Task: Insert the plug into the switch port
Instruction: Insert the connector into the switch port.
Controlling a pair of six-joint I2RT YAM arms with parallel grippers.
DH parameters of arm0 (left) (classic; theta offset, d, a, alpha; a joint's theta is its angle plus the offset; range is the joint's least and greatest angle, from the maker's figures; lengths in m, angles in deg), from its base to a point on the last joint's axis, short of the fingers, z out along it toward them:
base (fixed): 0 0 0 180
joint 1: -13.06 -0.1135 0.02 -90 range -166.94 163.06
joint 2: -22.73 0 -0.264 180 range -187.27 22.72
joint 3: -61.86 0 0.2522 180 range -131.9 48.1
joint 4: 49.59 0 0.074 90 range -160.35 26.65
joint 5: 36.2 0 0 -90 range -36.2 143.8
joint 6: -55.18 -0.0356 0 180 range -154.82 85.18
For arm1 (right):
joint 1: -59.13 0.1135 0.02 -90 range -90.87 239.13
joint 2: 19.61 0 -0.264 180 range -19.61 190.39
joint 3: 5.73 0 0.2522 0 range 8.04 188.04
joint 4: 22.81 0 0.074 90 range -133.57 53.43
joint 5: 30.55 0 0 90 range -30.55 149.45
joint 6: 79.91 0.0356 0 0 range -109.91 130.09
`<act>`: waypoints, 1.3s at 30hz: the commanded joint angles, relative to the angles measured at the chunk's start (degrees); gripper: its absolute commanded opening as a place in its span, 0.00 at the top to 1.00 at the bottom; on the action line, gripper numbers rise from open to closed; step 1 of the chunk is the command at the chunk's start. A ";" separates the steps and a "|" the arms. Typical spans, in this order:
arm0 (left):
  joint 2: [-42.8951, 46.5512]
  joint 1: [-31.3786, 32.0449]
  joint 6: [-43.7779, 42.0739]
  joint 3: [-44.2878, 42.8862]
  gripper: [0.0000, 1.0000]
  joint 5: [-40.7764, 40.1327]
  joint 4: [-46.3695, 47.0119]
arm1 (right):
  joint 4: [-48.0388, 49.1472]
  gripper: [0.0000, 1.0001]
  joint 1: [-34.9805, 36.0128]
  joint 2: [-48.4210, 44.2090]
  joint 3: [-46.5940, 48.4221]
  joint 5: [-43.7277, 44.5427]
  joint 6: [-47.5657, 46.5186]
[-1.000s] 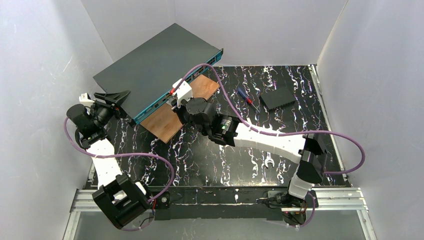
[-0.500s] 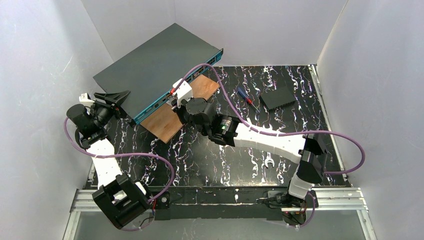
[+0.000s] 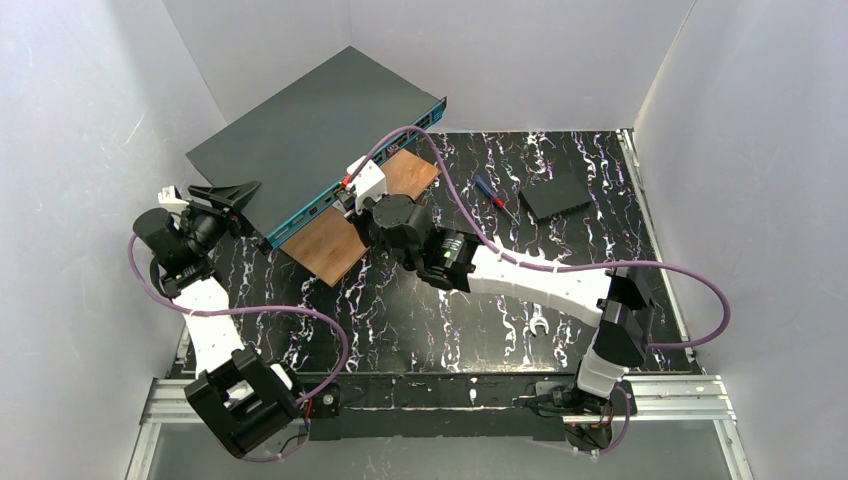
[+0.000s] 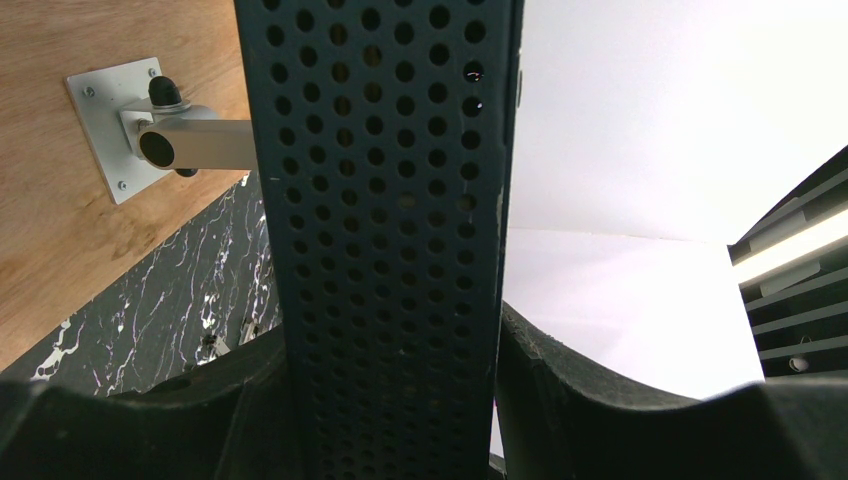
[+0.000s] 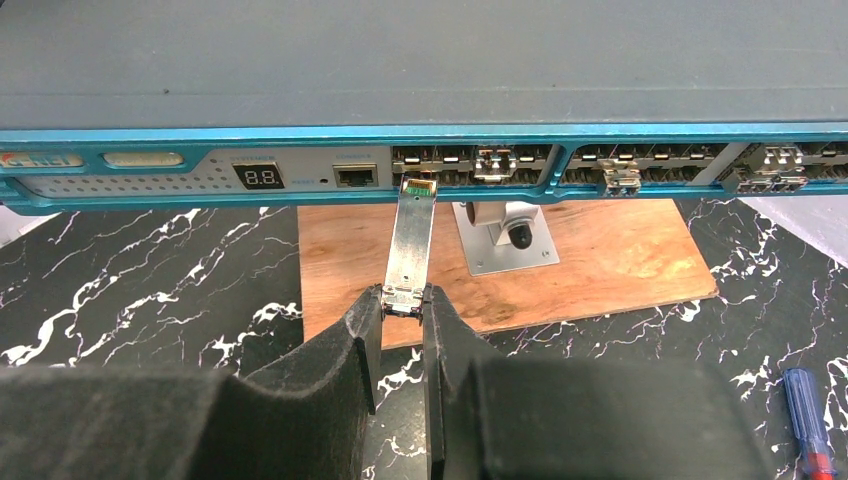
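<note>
The right gripper [image 5: 401, 305] pinches the rear end of the plug [image 5: 412, 235], a slim silver module slanting away from the fingers. Its tip reaches the teal port row of the switch [image 5: 420, 80], but whether it has entered a port is unclear. Under the switch lies a wooden board [image 5: 600, 260] bearing a metal bracket [image 5: 505, 235]. At the switch's left end, the left gripper [image 4: 390, 400] clamps its perforated side wall.

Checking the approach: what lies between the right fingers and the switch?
Only the held plug, spanning from the right fingers to the switch above a wooden board, in the right wrist view.
</note>
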 commanded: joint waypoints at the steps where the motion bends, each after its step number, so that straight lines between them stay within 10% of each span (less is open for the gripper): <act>1: 0.61 0.51 -3.45 0.50 1.00 2.39 -1.39 | 1.85 0.99 0.05 -1.49 1.59 0.71 0.86; 39: 0.72 0.50 -3.42 0.50 1.00 2.52 -1.39 | -1.74 0.99 0.05 2.74 6.48 -2.47 0.14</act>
